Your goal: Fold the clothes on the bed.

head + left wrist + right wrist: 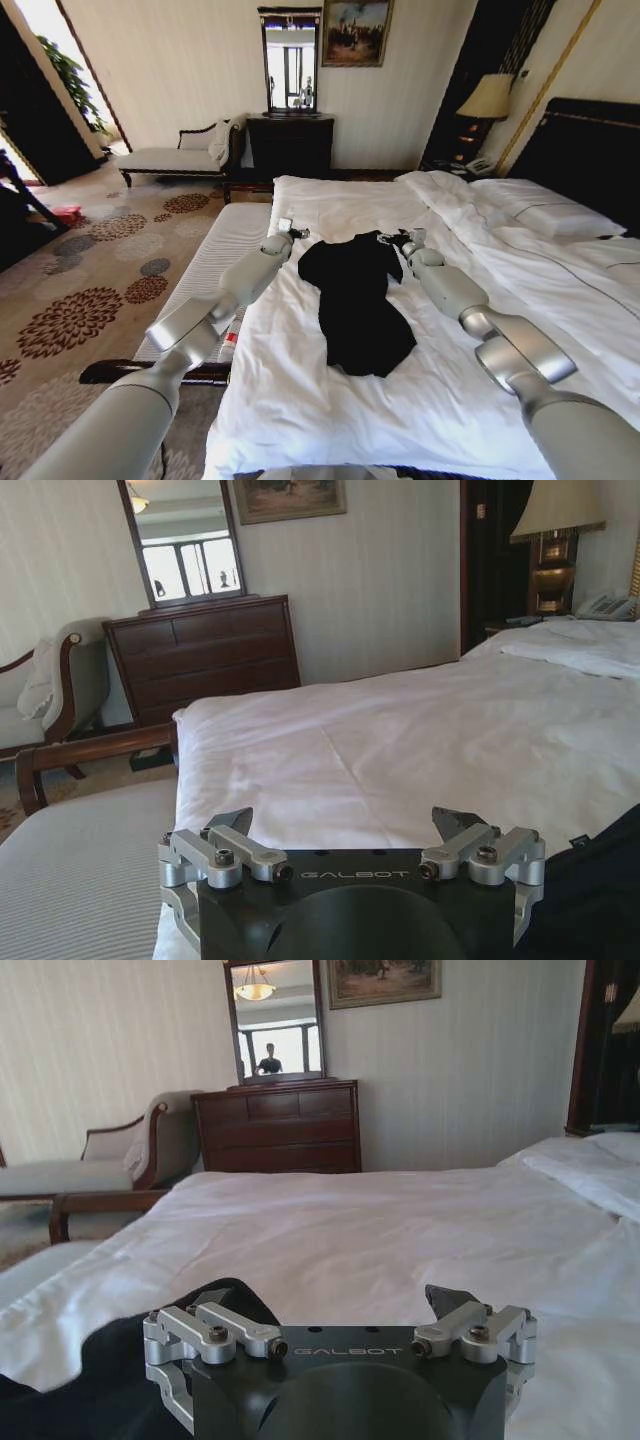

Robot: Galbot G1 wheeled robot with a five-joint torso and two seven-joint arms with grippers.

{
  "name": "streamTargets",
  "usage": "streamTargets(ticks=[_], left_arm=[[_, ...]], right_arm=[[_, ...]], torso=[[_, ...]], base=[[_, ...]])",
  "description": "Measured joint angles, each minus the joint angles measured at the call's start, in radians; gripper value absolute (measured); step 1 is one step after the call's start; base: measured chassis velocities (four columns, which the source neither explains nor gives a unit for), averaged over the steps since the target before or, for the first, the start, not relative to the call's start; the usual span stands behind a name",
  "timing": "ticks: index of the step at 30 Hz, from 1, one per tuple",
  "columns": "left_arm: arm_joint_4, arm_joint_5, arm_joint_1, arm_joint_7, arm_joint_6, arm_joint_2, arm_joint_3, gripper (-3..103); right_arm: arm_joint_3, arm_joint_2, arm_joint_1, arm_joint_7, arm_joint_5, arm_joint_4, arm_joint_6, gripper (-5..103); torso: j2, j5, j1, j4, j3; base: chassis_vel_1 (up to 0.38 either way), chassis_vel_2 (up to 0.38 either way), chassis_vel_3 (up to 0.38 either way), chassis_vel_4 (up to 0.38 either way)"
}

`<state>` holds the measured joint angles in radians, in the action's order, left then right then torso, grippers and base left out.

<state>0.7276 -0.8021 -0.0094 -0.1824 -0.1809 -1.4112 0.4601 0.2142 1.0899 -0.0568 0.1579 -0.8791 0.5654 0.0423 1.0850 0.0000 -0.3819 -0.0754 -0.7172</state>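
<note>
While the black T-shirt (355,305) lies flat on the bed (330,410), your left hand (296,233) and right hand (403,240) flank its top, both wide open, holding nothing.

The T-shirt (355,300) lies on the bed (330,410), nearer its left edge than its right, its hem toward you. The left gripper (292,232) sits just beside its upper left corner, the right gripper (408,238) at its upper right. Pillows (545,215) lie at the bed's right end. A bench (215,265) runs along the left edge. Beyond the bed stand a dresser (290,143) and, left of it, a chaise (185,155).
</note>
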Motion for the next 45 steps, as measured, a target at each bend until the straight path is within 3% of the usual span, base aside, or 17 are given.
streamTargets(ticks=[2, 3, 6, 8, 10, 13, 16, 18, 20, 21, 23, 24, 30, 35, 39, 40, 45], left_arm=[[0.03, -0.005, 0.004, -0.003, -0.004, 0.014, 0.027, 100], [0.03, -0.004, 0.004, -0.003, -0.004, 0.012, 0.031, 100], [0.027, -0.004, 0.0, -0.001, -0.004, 0.005, 0.035, 100], [0.026, -0.005, -0.002, 0.0, -0.004, 0.005, 0.036, 100], [0.041, -0.018, -0.009, 0.001, -0.006, 0.016, 0.039, 100], [0.058, -0.032, -0.009, 0.0, -0.008, 0.035, 0.043, 100], [0.068, -0.038, -0.009, -0.003, -0.008, 0.05, 0.045, 100], [0.08, -0.044, -0.004, -0.003, -0.009, 0.072, 0.047, 100], [0.083, -0.044, -0.002, -0.003, -0.009, 0.077, 0.047, 100], [0.093, -0.045, 0.004, -0.004, -0.009, 0.091, 0.047, 100], [0.107, -0.046, 0.011, -0.006, -0.009, 0.104, 0.047, 100], [0.124, -0.048, 0.015, -0.009, -0.009, 0.114, 0.049, 100], [0.199, -0.056, 0.044, -0.029, -0.015, 0.168, 0.043, 100], [0.382, -0.095, 0.114, -0.093, -0.054, 0.277, 0.027, 100], [0.733, -0.175, 0.241, -0.198, -0.132, 0.403, -0.002, 100], [0.733, -0.175, 0.241, -0.198, -0.132, 0.403, -0.002, 100], [1.093, -0.22, 0.481, -0.276, -0.202, 0.607, -0.101, 100]], right_arm=[[-0.01, -0.026, 0.003, 0.007, 0.243, -0.032, -0.062, 100], [-0.012, -0.038, 0.001, -0.005, 0.3, -0.032, -0.057, 100], [0.004, -0.066, 0.005, 0.033, 0.406, -0.034, -0.008, 100], [0.01, -0.073, 0.006, 0.053, 0.402, -0.035, -0.003, 100], [0.005, -0.076, 0.003, 0.118, 0.24, -0.012, 0.006, 100], [-0.003, -0.076, -0.013, 0.12, 0.115, 0.045, 0.054, 100], [-0.004, -0.077, -0.021, 0.155, 0.177, 0.054, 0.015, 100], [-0.006, -0.098, -0.046, 0.178, 0.105, 0.136, 0.053, 100], [-0.006, -0.101, -0.049, 0.169, 0.129, 0.148, 0.067, 100], [-0.001, -0.112, -0.053, 0.172, 0.207, 0.156, 0.083, 100], [0.002, -0.133, -0.066, 0.164, 0.088, 0.209, 0.173, 100], [-0.01, -0.146, -0.079, 0.13, -0.031, 0.258, 0.271, 100], [-0.071, -0.179, -0.126, 0.099, -0.078, 0.302, 0.28, 100], [-0.202, -0.274, -0.288, 0.064, -0.049, 0.46, 0.25, 100], [-0.383, -0.393, -0.533, 0.007, -0.054, 0.722, 0.213, 100], [-0.383, -0.393, -0.533, 0.007, -0.054, 0.722, 0.213, 100], [-0.592, -0.442, -0.807, -0.021, 0.009, 0.931, 0.158, 100]], torso=[[0.0, 0.0002, 0.0, 0.001, 0.0], [0.0, -0.0003, 0.0, 0.0009, 0.0], [0.0, 0.0, 0.0, -0.0005, 0.0], [0.0, 0.0, 0.0, -0.0007, 0.0], [0.0, 0.0002, 0.0, -0.0013, 0.0], [0.0, 0.0002, 0.0, 0.0001, 0.0], [0.0, -0.0001, 0.0, 0.0006, 0.0], [0.0, -0.0002, 0.0, 0.0009, 0.0], [0.0, -0.0003, 0.0, 0.0011, 0.0], [0.0, -0.0002, 0.0, 0.001, 0.0], [0.0, 0.0002, 0.0, 0.0001, 0.0], [0.0, -0.0001, 0.0, -0.0003, 0.0], [0.0, 0.0, 0.0, 0.0001, 0.0], [0.0, 0.0001, 0.0, 0.0009, 0.0], [0.0, 0.0001, 0.0, -0.0014, 0.0], [0.0, 0.0001, 0.0, -0.0014, 0.0], [0.0, 0.0005, 0.0, 0.0001, 0.0]], base=[[0.0, 0.0, 0.0, 0.0], [0.0, 0.0, 0.0, 0.0], [0.0, 0.0, 0.0, 0.0], [0.0, 0.0, 0.0, 0.0], [0.0, 0.0, 0.0, 0.0], [0.0, 0.0, 0.0, 0.0], [0.0, 0.0, 0.0, 0.0], [0.0, 0.0, 0.0, 0.0], [0.0, 0.0, 0.0, 0.0], [0.0, 0.0, 0.0, 0.0], [0.0, 0.0, 0.0, 0.0], [0.0, 0.0, 0.0, 0.0], [0.0, 0.0, 0.0, 0.0], [0.0, 0.0, 0.0, 0.0], [0.0, 0.0, 0.0, 0.0], [0.0, 0.0, 0.0, 0.0], [0.0, 0.0, 0.0, 0.0]])
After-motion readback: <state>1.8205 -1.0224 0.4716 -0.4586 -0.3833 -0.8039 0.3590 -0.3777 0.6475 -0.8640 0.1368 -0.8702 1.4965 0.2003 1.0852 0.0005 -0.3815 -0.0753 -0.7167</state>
